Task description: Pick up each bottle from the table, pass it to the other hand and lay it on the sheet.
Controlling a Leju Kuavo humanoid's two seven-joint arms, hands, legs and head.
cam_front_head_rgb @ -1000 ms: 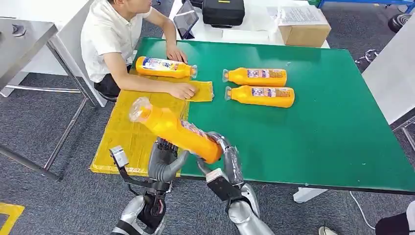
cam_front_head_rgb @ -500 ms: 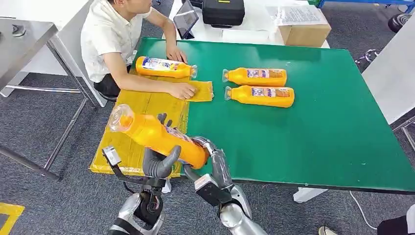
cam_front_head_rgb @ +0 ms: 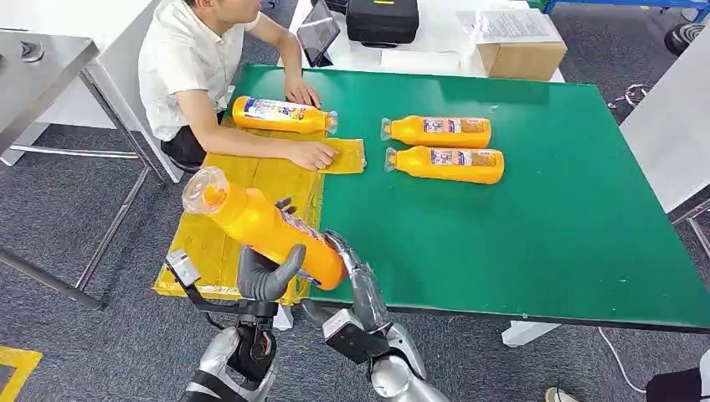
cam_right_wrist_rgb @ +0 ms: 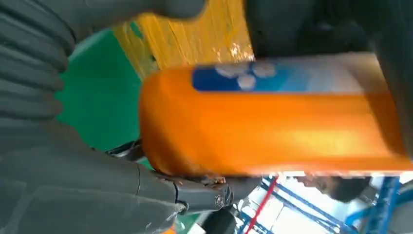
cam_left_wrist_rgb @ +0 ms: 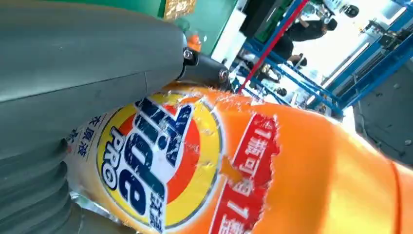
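An orange bottle (cam_front_head_rgb: 251, 222) with a blue and yellow label hangs tilted over the near end of the yellow sheet (cam_front_head_rgb: 251, 180), clear cap end up and to the left. My left hand (cam_front_head_rgb: 266, 272) grips its body from below, thumb wrapped over it; the label (cam_left_wrist_rgb: 146, 165) lies against that hand. My right hand (cam_front_head_rgb: 356, 280) is letting go of the bottle's base (cam_right_wrist_rgb: 272, 122). Another orange bottle (cam_front_head_rgb: 280, 115) lies on the sheet's far end. Two more bottles (cam_front_head_rgb: 437, 131) (cam_front_head_rgb: 448, 164) lie side by side on the green table (cam_front_head_rgb: 519, 243).
A person in a white shirt (cam_front_head_rgb: 180, 63) sits at the table's far left corner, one hand (cam_front_head_rgb: 311, 155) resting on the sheet. A tablet (cam_front_head_rgb: 318, 38), a black case (cam_front_head_rgb: 382, 20) and a cardboard box (cam_front_head_rgb: 519, 50) stand beyond the table. A grey table (cam_front_head_rgb: 38, 67) is at the left.
Both hands have carried the bottle a little to the left, above the sheet. My left hand has closed around its body.
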